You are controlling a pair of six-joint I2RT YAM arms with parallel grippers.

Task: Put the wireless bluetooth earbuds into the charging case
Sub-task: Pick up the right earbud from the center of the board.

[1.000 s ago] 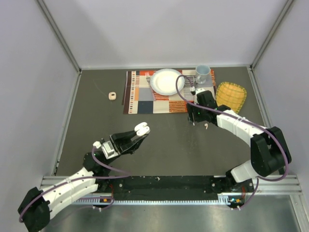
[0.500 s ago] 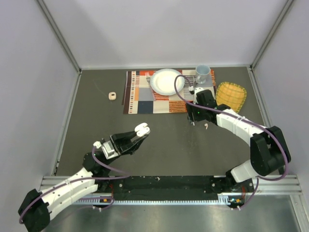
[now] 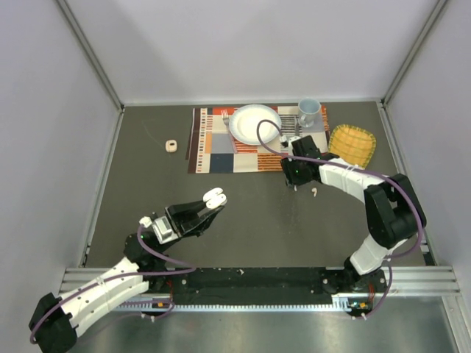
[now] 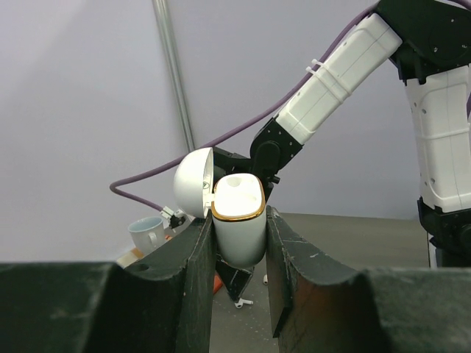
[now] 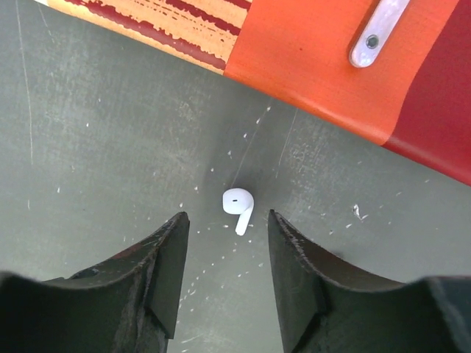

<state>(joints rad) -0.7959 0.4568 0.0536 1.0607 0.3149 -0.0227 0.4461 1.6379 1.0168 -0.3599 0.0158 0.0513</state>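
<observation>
Earbud [image 5: 237,201] lies just off the placemat [image 5: 316,66], untouched between the right gripper's [image 5: 227,219] half-open jaws, stem crosswise to their closing. Left gripper [image 4: 237,229] clamps the open case [image 4: 238,197].

Two arms up front, the left arm [image 3: 110,283] and right arm [image 3: 346,176] alike: smooth white shells broken by chunky black joints. A purple cable [image 3: 258,134] loops along each one. The fingers [image 5: 165,272] are matte black wedges, scuffed and dusty. A zip tie [image 4: 318,66] rings one white link.
</observation>
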